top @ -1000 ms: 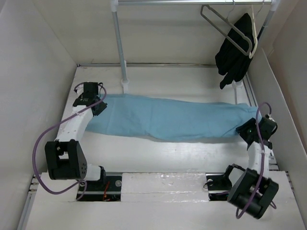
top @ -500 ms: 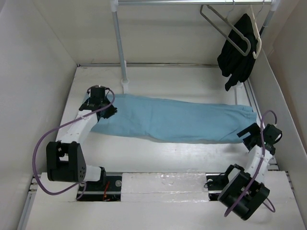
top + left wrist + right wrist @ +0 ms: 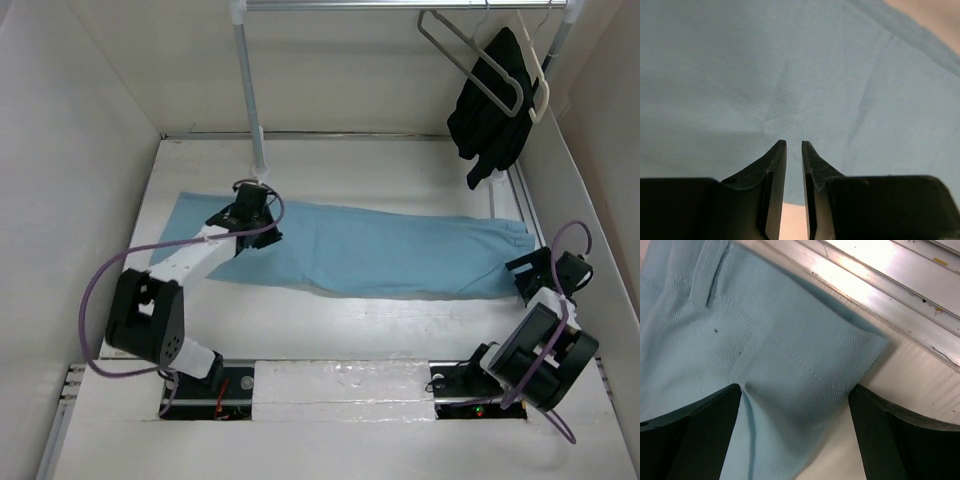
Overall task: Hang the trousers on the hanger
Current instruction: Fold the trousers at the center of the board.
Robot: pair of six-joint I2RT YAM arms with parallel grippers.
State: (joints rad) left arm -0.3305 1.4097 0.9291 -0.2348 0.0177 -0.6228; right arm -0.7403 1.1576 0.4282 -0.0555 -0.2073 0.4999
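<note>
The left claw (image 3: pixel 792 145) is hovering clenched to a thin slit with nothing between its fingers, pointing down at the light blue trousers (image 3: pixel 390 250). It is sitting further right than half a second ago, now over the cloth just near of the rack post (image 3: pixel 248 90), and the left leg end it was covering is lying bare and flat on the white surface (image 3: pixel 330 320).

The right claw (image 3: pixel 795 390) is spread wide and released, with the waistband corner lying between its fingers and a belt loop (image 3: pixel 710 275) beyond the left one. Its arm is drawn back toward the near right compared with before, beside the metal track (image 3: pixel 880 290).

The trousers are stretching left to right across the surface. The thin grey hanger (image 3: pixel 470 60) is hanging on the far right rail, beside the black garment (image 3: pixel 495 95).
</note>
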